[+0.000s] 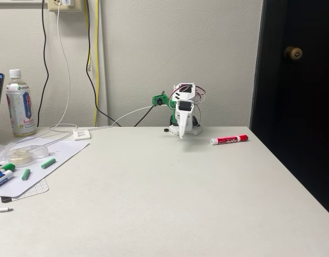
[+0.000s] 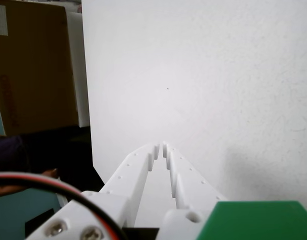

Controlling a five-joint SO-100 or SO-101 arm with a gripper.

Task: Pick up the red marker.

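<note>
Arm: small white arm sitting at the back of the table [image 1: 154, 214], center of the fixed view, folded up tight near its base with the gripper [image 1: 181, 135] pointing straight down, tip hanging just over the tabletop.
Gripper: in the wrist view the two white fingers [image 2: 136, 172] run up from the bottom edge and the tips meet mid-frame, so it's pressed together with nothing between them. Gripper [image 2: 162, 146] is over bare white table there.
Red marker: lying flat on the table right of center in the fixed view [image 1: 229, 140], near the far right edge, a bit to the right of the arm and not touching it. Red end points right, white end points left toward the arm.
Left side clutter: plastic bottle [image 1: 20, 104] standing upper left, a sheet of paper [image 1: 62, 152] with green-capped markers [image 1: 4, 174] and a roll of what's probably tape [image 1: 22, 154], kinda hard to tell at that size.
Background: white wall with cables [image 1: 92, 64] hanging down, dark door [image 1: 298, 91] on the right.
</note>
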